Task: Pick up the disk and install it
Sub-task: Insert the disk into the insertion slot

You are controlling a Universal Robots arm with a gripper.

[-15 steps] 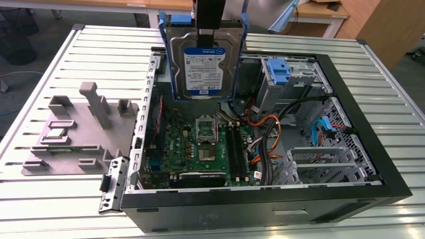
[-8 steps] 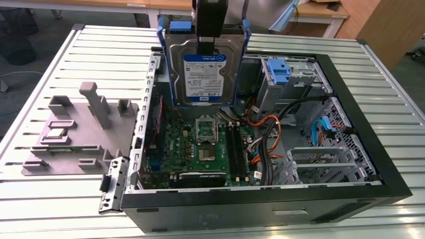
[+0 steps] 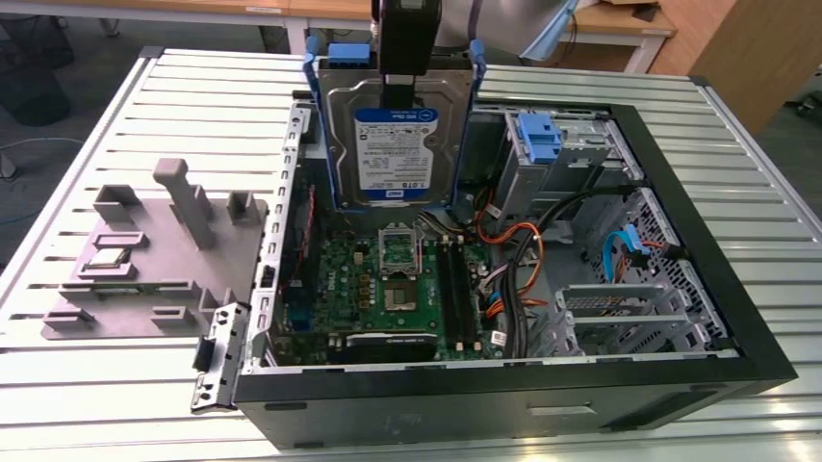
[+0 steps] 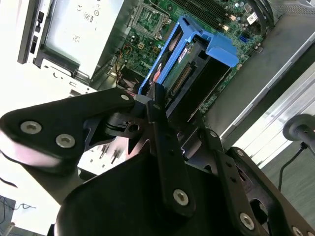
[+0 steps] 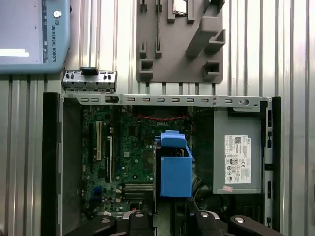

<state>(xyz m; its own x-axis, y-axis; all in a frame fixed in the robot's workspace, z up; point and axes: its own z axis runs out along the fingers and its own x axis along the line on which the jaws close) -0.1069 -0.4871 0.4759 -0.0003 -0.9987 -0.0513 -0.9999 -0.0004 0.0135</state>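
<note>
Exterior view, from its left to its right. A grey fixture [image 3: 141, 260] with upright posts lies on the slatted metal table [image 3: 77, 404], just beside the open computer case [image 3: 514, 404]. Inside the case the motherboard [image 3: 385, 289] lies flat on the floor of the chassis. Over it hangs the disk [image 3: 396, 144], stood on end: its long axis is vertical, the labelled face is turned toward the exterior camera, the blue rails run down both long sides, and the lower short end points down into the case. The gripper [image 3: 400, 91] comes from above and is clamped on the disk's upper end, with one finger lying over the silver face. In the second wrist view the gripper [image 4: 156, 101] is pinched on the disk [image 4: 192, 54], whose connector side shows. To the exterior view's right stand a tall blue latch [image 3: 540, 135] and orange cables [image 3: 521, 250]. In the first wrist view the disk [image 5: 174, 167] is seen end-on, between the motherboard and the grey power supply [image 5: 236, 123].
</note>
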